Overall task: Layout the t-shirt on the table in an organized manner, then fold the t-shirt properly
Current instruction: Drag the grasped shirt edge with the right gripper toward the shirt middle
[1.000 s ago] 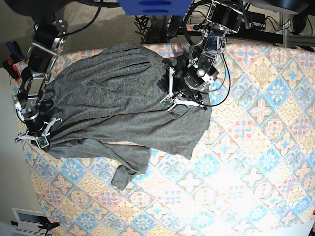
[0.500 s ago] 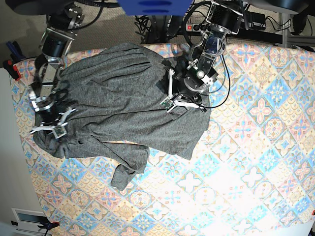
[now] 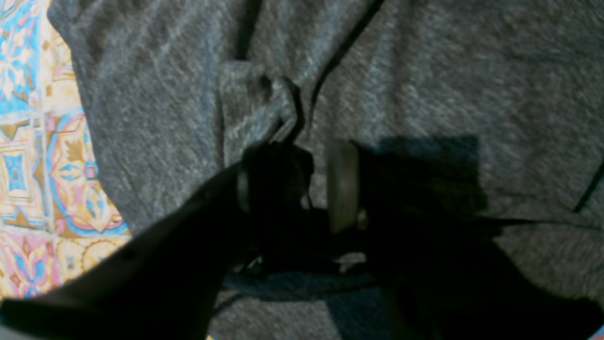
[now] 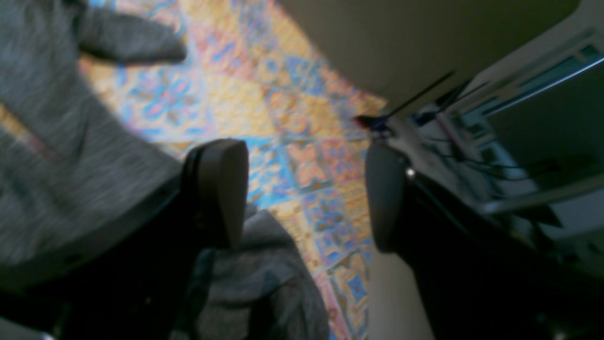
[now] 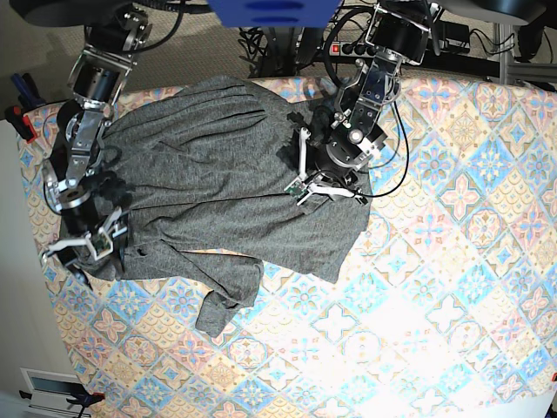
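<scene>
The dark grey t-shirt (image 5: pixel 209 183) lies wrinkled on the far left of the patterned table (image 5: pixel 452 261), with one sleeve (image 5: pixel 228 303) trailing toward the front. My left gripper (image 5: pixel 318 181) hovers over the shirt's right side. In the left wrist view this gripper (image 3: pixel 295 184) is part open over the t-shirt (image 3: pixel 264 104), holding nothing. My right gripper (image 5: pixel 83 244) hovers at the shirt's left edge. Its jaws (image 4: pixel 302 193) stand wide open with only table (image 4: pixel 292 108) showing between them, and grey t-shirt (image 4: pixel 52 156) lies to the left and below.
Cables and a power strip (image 5: pixel 348 48) run behind the table's far edge. A blue object (image 5: pixel 270 10) hangs at the top. The table's left edge (image 5: pixel 39 261) is close beside my right gripper, with pale floor beyond.
My right gripper has opened and let go of the shirt's left edge after carrying it inward, then risen toward the front. The left gripper stays part open, holding nothing, and has shifted slightly toward the front.
</scene>
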### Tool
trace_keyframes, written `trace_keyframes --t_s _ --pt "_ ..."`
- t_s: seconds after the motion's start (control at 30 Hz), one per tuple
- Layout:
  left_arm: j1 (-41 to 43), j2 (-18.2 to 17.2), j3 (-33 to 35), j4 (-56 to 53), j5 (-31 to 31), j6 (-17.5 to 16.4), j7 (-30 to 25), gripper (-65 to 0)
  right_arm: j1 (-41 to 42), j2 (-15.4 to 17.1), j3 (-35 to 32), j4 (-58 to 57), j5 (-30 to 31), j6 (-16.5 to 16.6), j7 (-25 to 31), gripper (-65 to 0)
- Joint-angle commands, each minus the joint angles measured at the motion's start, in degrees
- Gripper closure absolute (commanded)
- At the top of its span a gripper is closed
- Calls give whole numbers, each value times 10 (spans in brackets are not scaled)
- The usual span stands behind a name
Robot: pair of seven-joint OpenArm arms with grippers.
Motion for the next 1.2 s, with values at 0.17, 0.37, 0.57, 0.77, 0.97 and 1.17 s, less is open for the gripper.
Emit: trace_keyframes --t_s 0.17,0.37,0.57,0.77,0.97,1.17 --pt "-5 2 -1 9 -2 1 -9 -208 31 -37 -55 -25 -6 77 -60 -343" --pt "-5 2 0 9 -2 1 -9 -208 125 -58 -67 -81 -8 103 -65 -341" --pt "-3 2 -2 9 -2 1 -9 -208 134 -58 -67 -201 -8 103 -63 -341" --pt "-2 2 -2 9 -2 1 -9 -208 136 -58 -67 -267 -8 103 -60 -341" --pt "-5 2 -1 9 -2 1 -9 -208 163 -58 -67 -304 -8 102 -60 -341" --pt "-4 2 -2 9 -2 1 -9 -208 185 -58 -67 -347 -8 102 -60 -341"
